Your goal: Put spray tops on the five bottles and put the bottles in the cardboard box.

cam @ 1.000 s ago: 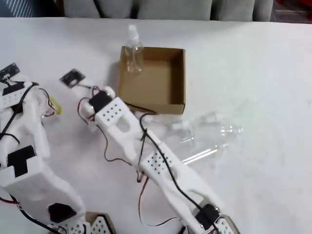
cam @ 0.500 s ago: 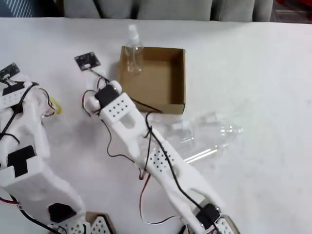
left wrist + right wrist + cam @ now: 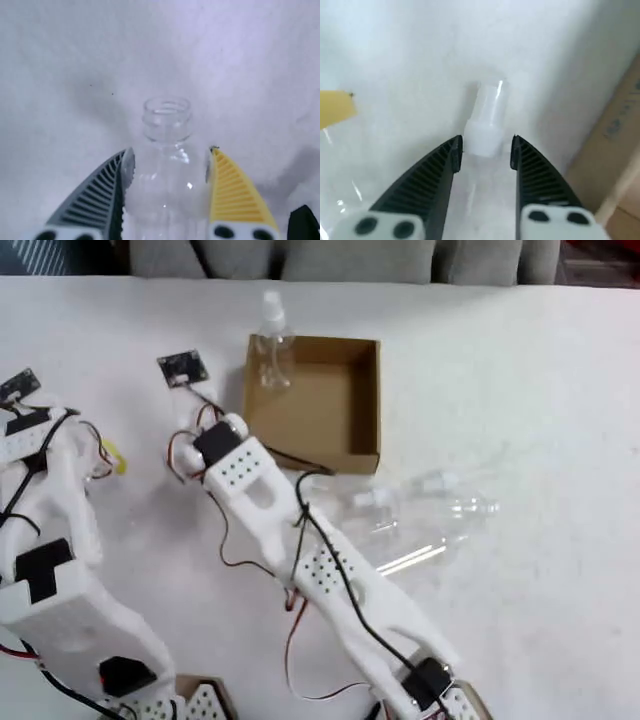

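Note:
A clear bottle (image 3: 167,125) with an open neck and no spray top sits in my left gripper (image 3: 171,151), which is shut on its shoulder; this is at the table's left edge in the high view. My right gripper (image 3: 484,145) is shut on the base of a white spray top (image 3: 485,115), just left of the cardboard box (image 3: 312,455). One bottle with a spray top (image 3: 272,352) stands at the box's far left corner. Several clear bottles (image 3: 430,512) lie in a heap in front of the box's right corner.
The right arm (image 3: 330,580) stretches diagonally from the near edge up to the box's left side. The left arm (image 3: 50,540) takes up the near left. The left gripper's yellow finger (image 3: 335,107) shows close by in the right wrist view. Bare white table lies to the right.
The right arm's wrist has swung toward the far side, up along the box's left side. The left arm with its bottle has stayed put.

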{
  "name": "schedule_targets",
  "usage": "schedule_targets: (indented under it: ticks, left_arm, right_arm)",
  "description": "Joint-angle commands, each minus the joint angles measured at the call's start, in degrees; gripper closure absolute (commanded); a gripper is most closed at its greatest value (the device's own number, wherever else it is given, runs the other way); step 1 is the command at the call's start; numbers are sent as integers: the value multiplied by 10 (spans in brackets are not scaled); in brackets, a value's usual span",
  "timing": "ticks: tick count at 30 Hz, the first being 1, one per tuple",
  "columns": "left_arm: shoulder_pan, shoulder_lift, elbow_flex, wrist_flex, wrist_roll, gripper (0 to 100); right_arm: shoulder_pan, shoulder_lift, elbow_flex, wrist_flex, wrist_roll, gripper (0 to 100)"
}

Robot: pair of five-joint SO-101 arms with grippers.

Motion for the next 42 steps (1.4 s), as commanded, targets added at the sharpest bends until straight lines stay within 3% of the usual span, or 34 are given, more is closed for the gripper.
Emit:
schedule_targets:
  ticks: [1, 10, 16, 27, 38, 42]
  left_arm:
    - [6, -7, -5, -10, 4, 965]
    - [6, -7, -5, -10, 4, 965]
    - [6, -7, -5, -10, 4, 965]
    - [6, -7, -4, -10, 4, 965]
    - [6, -7, -4, -10, 4, 965]
    - [7, -7, -3, -10, 4, 965]
  right_arm:
    - [2, -4, -22, -22, -11, 868]
    - [0, -17, -22, -26, -8, 865]
    - [3, -21, -15, -37, -8, 772]
    - [12, 7, -16, -69, -7, 776]
    - [0, 2, -18, -29, 55, 988]
    - [-4, -11, -22, 24, 63, 982]
